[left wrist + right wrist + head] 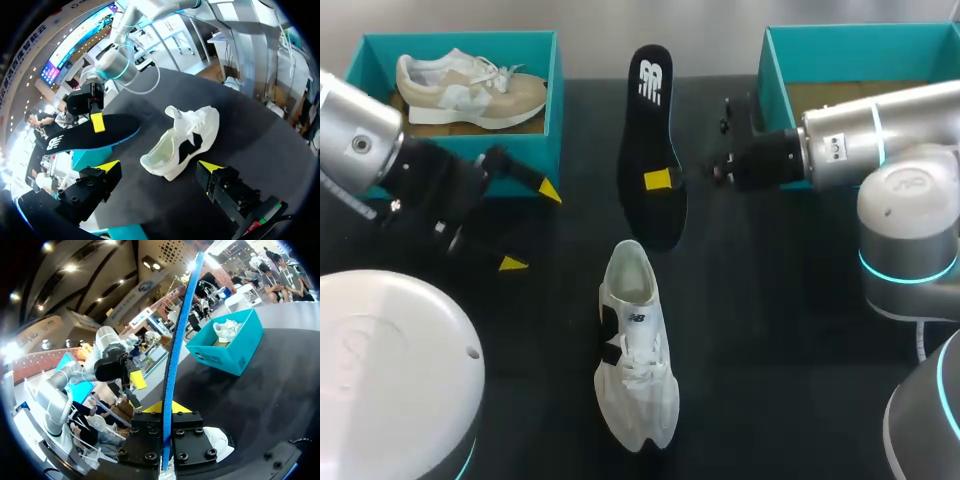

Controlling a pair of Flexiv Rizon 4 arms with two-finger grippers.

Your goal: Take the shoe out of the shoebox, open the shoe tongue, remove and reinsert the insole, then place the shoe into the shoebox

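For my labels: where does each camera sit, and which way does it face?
Head view: above and behind the robot, facing down on the table; both arms show, left gripper open, right gripper holding the insole.
Left wrist view: on the left wrist, facing past the left gripper toward the white shoe.
Right wrist view: on the right wrist, facing along the insole in the right gripper toward the left shoebox.
Shared: all show the insole; each wrist view shows the other gripper.
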